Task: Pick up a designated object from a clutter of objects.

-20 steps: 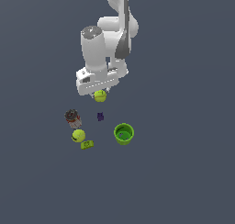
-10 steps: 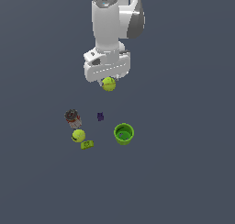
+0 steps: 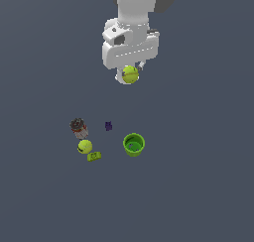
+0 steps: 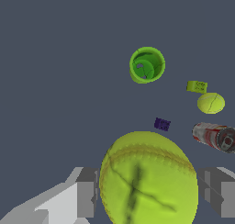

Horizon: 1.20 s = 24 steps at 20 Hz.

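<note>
Ball (image 3: 130, 74) sits clamped between gripper (image 4: 147, 191) jaws, hanging high above cup (image 3: 133, 144) and other ball (image 3: 85, 147).

Open floor all round, obstacles bunched below: can (image 3: 78, 128), second ball (image 3: 85, 147), green cup (image 3: 133, 144), purple block (image 3: 108, 126)

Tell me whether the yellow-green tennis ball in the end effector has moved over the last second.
Yes. The yellow-green tennis ball held in the end effector has risen in the exterior view, farther from the bright green round cup.
</note>
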Each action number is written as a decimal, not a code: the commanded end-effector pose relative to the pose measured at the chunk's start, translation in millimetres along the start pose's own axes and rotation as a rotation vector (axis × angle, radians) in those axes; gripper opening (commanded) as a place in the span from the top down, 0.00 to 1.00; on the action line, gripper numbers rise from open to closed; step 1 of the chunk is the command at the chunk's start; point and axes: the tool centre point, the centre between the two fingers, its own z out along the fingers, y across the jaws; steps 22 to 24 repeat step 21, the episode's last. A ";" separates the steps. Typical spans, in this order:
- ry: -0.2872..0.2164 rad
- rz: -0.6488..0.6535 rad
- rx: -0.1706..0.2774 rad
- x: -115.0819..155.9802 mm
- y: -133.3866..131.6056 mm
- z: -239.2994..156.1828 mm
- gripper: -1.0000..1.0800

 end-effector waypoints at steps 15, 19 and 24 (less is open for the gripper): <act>-0.006 0.001 0.012 33.4 -54.6 -99.8 1.00; -0.006 0.001 0.013 36.1 -57.3 -105.8 1.00; -0.006 0.001 0.013 36.4 -57.7 -106.6 1.00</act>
